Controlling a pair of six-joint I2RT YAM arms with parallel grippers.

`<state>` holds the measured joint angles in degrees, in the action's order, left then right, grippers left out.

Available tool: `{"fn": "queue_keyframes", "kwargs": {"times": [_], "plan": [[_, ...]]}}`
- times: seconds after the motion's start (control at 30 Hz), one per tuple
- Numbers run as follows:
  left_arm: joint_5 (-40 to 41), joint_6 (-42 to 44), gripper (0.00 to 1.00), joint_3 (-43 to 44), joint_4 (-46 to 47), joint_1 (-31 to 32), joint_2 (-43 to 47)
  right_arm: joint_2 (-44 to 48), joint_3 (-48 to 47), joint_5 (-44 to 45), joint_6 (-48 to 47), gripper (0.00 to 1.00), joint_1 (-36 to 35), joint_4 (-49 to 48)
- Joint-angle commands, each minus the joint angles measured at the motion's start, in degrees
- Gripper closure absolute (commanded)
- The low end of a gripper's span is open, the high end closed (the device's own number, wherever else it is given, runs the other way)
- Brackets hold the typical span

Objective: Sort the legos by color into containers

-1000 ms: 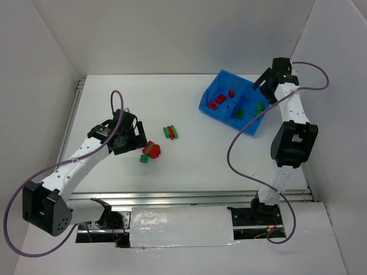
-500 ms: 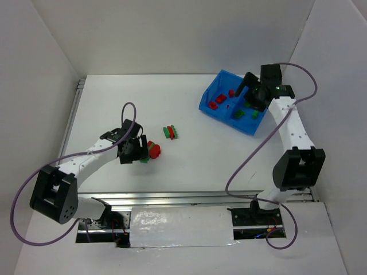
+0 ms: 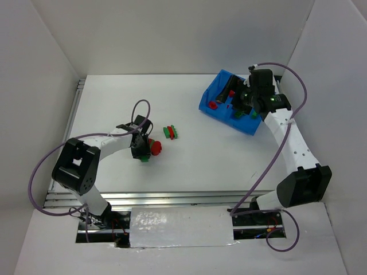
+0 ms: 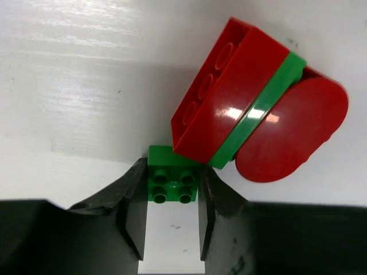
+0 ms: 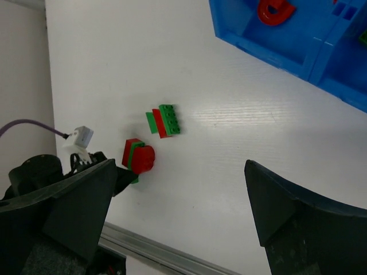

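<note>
From above, my left claw [image 3: 142, 153] is down on a small green brick [image 3: 144, 158], well left of the blue bin [image 3: 246, 125] and nearer my bases. My right claw [image 3: 236, 100] hangs over the bin. Through my left wrist, my fingers [image 4: 133, 213] press the brick's two flat sides, gripping it. It looks light, hard and slick, so I judge a square pinch on those sides best. It touches a red and green stack [image 4: 246, 109], and I cannot tell if they are clipped together, so the stack may drag along. Through my right wrist, my fingers [image 5: 69, 212] gape wide, holding nothing, with the bin just ahead. A second ago my left claw stood short of the stack, and my right sat off the bin's far right edge.
</note>
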<state>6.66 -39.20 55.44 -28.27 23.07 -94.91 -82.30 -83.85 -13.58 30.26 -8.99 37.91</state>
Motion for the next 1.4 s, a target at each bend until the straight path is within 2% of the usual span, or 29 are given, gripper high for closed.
{"fn": "queue_keyframes", "kwargs": {"times": [0.0, 0.07, 0.1, 0.13, 0.27, 0.3, 0.33, 0.37, 0.43, 0.5, 0.53, 0.6, 0.63, 0.77, 0.9, 1.13, 1.23, 1.33, 1.37], "plan": [[2.04, 0.09, 0.68, 0.28, -1.08, 0.75, -1.24, 4.52, -0.52, -2.67, -0.20, 0.00, -0.32, -3.46], [2.74, -0.43, 0.90, 0.46, -2.57, 1.19, 0.24, 5.13, -0.35, -3.46, -0.03, 0.01, -0.24, -3.46], [3.27, -0.35, 0.98, 0.63, -3.27, 2.06, 1.30, 5.31, 0.00, -4.51, 0.06, 0.00, -0.23, -3.54], [3.54, -0.35, 1.00, 0.98, -4.50, 2.68, 2.44, 5.48, 0.35, -5.22, 0.41, 0.00, -0.32, -3.63], [3.63, -2.97, 1.00, 2.56, -7.58, 4.96, 11.82, 7.67, 4.65, -10.31, 5.31, 0.01, -1.11, -7.39], [2.93, -4.12, 1.00, 3.18, -7.94, 5.32, 13.51, 8.99, 9.71, -10.93, 6.64, 0.01, -1.98, -10.02], [2.05, -5.78, 1.00, 4.84, -8.37, 5.41, 14.92, 11.00, 13.50, -12.50, 8.13, 0.01, -3.30, -14.05], [2.13, -10.50, 1.00, 5.81, -9.94, 5.67, 17.54, 15.03, 21.11, -13.13, 11.19, 0.00, -6.62, -23.32], [1.35, -17.18, 1.00, 8.36, -10.31, 5.76, 19.67, 19.43, 27.92, -14.01, 14.63, 0.00, -13.37, -36.68], [0.12, -21.95, 1.00, 9.94, -9.26, 5.93, 21.87, 21.21, 34.70, -10.95, 15.79, 0.00, -18.75, -42.80], [-2.24, -25.80, 1.00, 10.39, -7.95, 5.93, 22.40, 22.26, 36.55, -8.07, 15.62, 0.01, -24.00, -48.49], [-4.79, -29.95, 1.00, 12.05, -6.80, 6.28, 22.23, 22.89, 39.72, -3.49, 14.92, 0.01, -28.77, -52.40], [-5.59, -33.01, 1.00, 12.76, -6.62, 6.55, 21.79, 23.06, 40.60, 1.67, 13.70, 0.01, -32.71, -54.67], [-8.49, -38.49, 1.00, 15.31, -3.92, 7.78, 21.35, 20.35, 39.12, 11.54, 13.15, 0.04, -37.40, -53.82], [-13.68, -41.57, 1.00, 16.01, -2.05, 8.13, 20.56, 17.01, 39.03, 12.44, 11.40, 0.08, -37.85, -58.03], [-14.65, -43.59, 1.00, 15.58, -0.91, 9.27, 21.52, 11.11, 33.50, 13.23, 10.26, 0.15, -38.11, -55.31], [-15.35, -43.86, 1.00, 15.40, -0.64, 9.27, 22.05, 10.32, 33.58, 13.41, 10.17, 0.27, -38.11, -56.89], [-16.58, -43.77, 1.00, 15.05, -0.38, 9.27, 21.97, 9.62, 32.88, 13.50, 9.82, 0.59, -38.20, -57.33], [-16.67, -43.59, 1.00, 14.96, -0.38, 9.27, 21.88, 9.53, 32.70, 13.76, 9.82, 1.00, -38.38, -57.07]]}}
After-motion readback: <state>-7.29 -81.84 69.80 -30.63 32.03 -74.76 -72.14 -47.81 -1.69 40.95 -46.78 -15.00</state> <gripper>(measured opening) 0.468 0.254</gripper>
